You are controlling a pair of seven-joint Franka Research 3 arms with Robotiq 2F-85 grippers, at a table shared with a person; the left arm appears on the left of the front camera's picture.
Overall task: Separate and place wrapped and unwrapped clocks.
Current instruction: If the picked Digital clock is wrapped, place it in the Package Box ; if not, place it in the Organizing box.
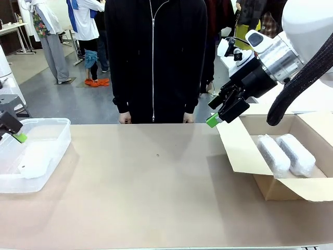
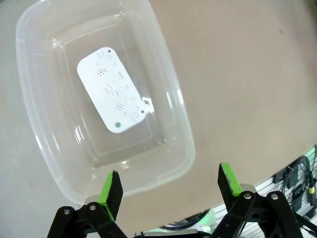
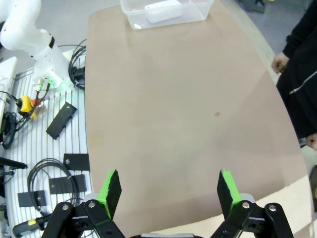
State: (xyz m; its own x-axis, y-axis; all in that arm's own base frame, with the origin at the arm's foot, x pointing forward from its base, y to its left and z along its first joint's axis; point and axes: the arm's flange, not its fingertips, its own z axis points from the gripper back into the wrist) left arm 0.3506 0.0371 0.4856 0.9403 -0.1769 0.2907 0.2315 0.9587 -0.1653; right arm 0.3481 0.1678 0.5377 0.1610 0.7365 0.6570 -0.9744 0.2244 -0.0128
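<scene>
1. Bare white clock (image 2: pixel 112 89) lies flat in the clear tub (image 1: pixel 52 156) at the table's left edge.
2. Two wrapped clocks (image 1: pixel 286 153) sit side by side in the cardboard box (image 1: pixel 244 151), right edge.
3. Left gripper (image 2: pixel 171 186) hangs wide and empty over the tub's rim.
4. Right gripper (image 1: pixel 221 117) is spread wide too, holding nothing.

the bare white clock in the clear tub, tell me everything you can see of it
The unwrapped clock is a flat oblong of smooth white plastic with rounded corners. The face turned up shows small moulded markings, a patch of tiny holes and two dark dots near opposite ends. It lies flat and askew on the floor of the clear plastic tub, alone, apparently clear of the walls. Nothing grips it; the left gripper hangs open above the tub's rim.
</scene>
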